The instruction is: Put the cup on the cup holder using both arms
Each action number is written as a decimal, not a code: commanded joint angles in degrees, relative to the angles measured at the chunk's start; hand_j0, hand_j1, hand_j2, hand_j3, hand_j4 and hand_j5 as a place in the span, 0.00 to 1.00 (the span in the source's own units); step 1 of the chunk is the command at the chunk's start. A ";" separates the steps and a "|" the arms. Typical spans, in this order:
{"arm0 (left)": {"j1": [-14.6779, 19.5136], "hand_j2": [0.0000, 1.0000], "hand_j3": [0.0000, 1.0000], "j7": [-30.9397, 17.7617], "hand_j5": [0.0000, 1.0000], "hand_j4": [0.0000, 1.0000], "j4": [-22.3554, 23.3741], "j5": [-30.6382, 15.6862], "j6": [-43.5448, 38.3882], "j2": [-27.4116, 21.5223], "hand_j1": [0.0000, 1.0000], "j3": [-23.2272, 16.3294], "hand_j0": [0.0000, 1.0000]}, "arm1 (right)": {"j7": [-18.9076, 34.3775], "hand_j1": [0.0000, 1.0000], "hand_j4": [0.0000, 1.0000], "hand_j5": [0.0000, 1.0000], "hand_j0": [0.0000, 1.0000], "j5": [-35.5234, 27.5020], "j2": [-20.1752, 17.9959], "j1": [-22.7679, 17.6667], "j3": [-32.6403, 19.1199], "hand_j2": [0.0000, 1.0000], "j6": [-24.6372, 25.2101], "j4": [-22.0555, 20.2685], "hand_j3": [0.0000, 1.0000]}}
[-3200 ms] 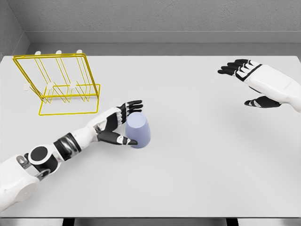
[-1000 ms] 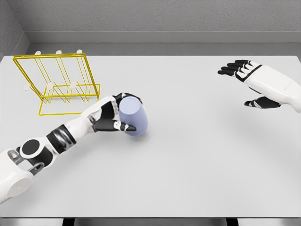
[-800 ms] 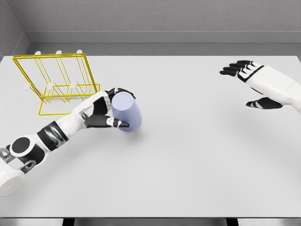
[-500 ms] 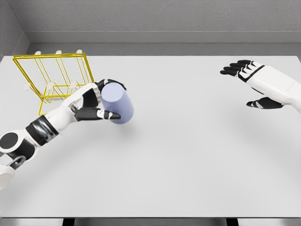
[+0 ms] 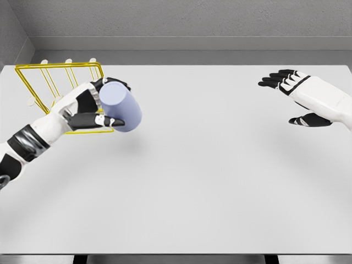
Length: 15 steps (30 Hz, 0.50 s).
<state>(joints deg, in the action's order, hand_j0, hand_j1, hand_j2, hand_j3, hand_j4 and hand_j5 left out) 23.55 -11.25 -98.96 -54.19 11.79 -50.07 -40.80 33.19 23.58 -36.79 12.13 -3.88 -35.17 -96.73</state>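
Above table: cup tilted, base up-left.

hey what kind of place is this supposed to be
Most likely a simulated test bench, not a real room. A bare white table stands against plain grey walls, and the only props are a yellow wire rack and a lilac cup held in the left hand.

My one view comes from my head, looking down and forward across the white table toward the gray back wall.
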 commanded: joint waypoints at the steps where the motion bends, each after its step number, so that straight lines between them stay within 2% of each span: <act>1: 0.00 0.60 0.60 0.00 0.60 0.60 -0.45 -0.75 0.42 -1.08 0.60 0.45 0.60 | -0.06 1.00 1.00 1.00 1.00 -0.38 -0.04 0.00 -0.07 1.00 0.17 -0.03 1.00; 15: 0.00 0.61 0.61 0.00 0.61 0.61 -0.45 -1.36 2.09 -4.60 0.61 2.47 0.61 | -0.06 1.00 1.00 1.00 1.00 -0.38 -0.04 0.00 -0.16 1.00 0.17 0.06 1.00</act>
<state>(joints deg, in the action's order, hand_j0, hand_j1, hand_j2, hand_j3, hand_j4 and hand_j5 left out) 23.55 -11.25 -99.38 -55.14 13.70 -53.96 -38.89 33.22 23.58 -36.79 12.13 -3.97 -35.17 -96.72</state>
